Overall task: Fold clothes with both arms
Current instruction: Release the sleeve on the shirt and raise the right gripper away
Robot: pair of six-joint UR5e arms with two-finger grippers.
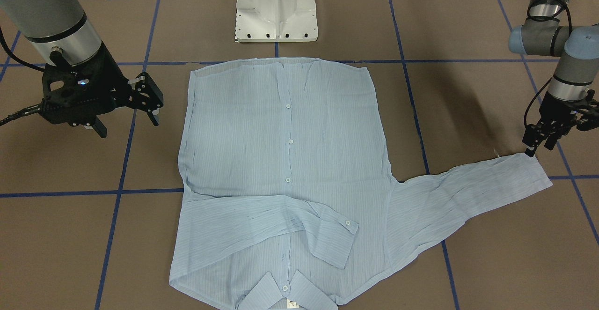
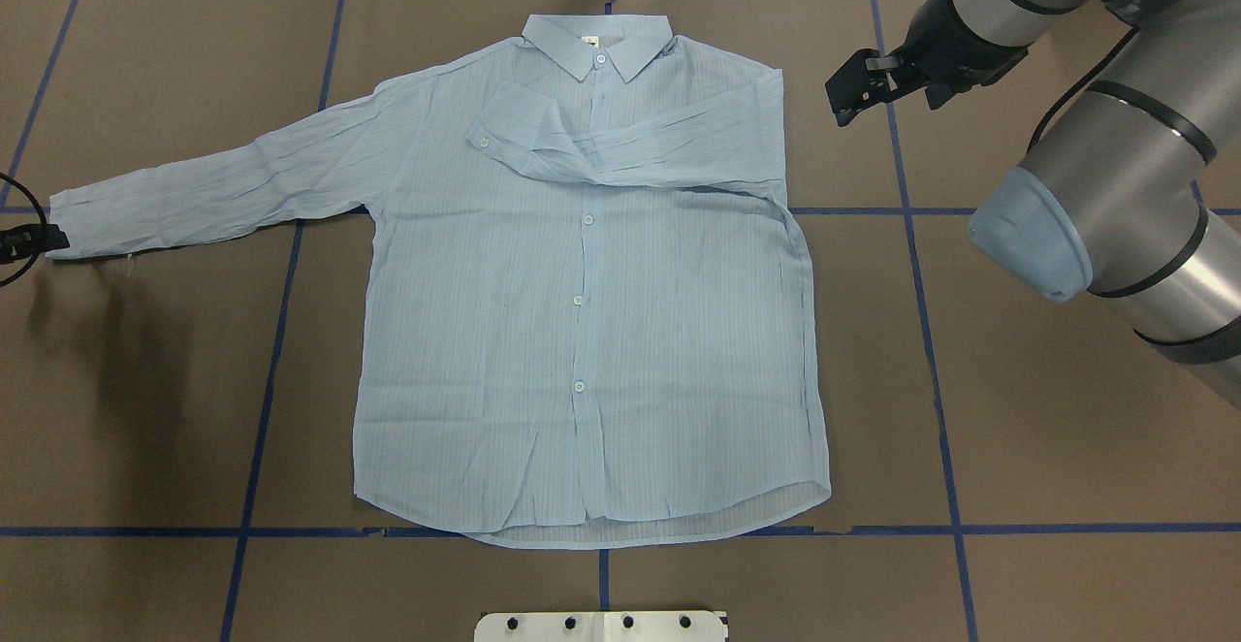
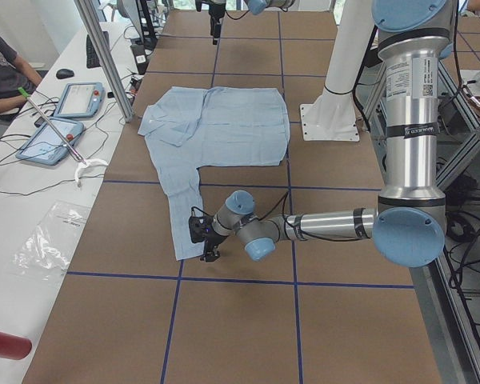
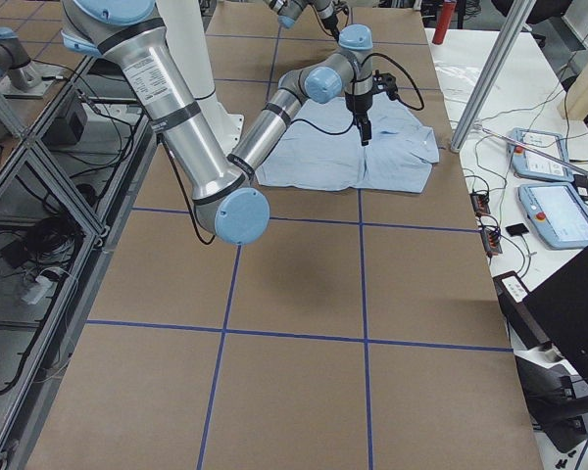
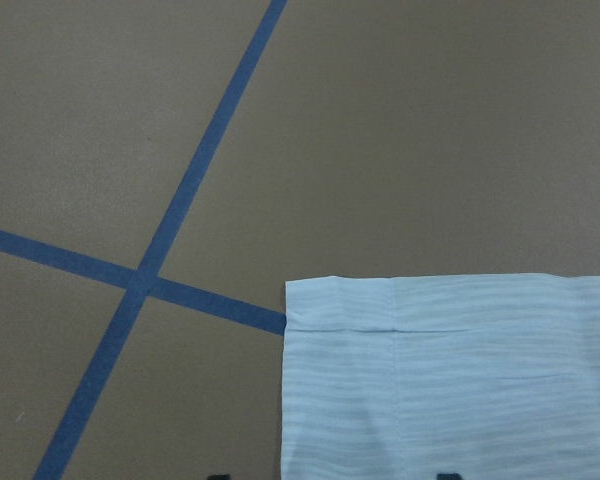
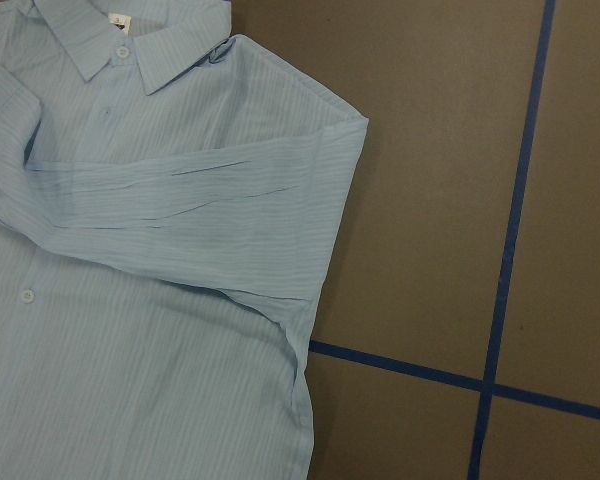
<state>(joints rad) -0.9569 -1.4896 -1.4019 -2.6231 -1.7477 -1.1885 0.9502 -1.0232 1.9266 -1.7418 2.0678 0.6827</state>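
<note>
Front view: the shirt [image 1: 281,160] lies flat before the pedestal base [image 1: 276,10]. The right gripper [image 1: 127,121] gapes empty beside it, and the left gripper [image 1: 538,141] is at the far cuff [image 1: 533,172]. Left wrist view: its tips are apart, holding nothing. The cloth looks light and limp; I'd pinch the cuff's edge.

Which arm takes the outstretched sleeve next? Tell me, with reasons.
Left. The left gripper hangs open right at the outstretched sleeve's cuff; the right gripper is across the shirt, beside the shoulder whose sleeve is already folded in.
</note>
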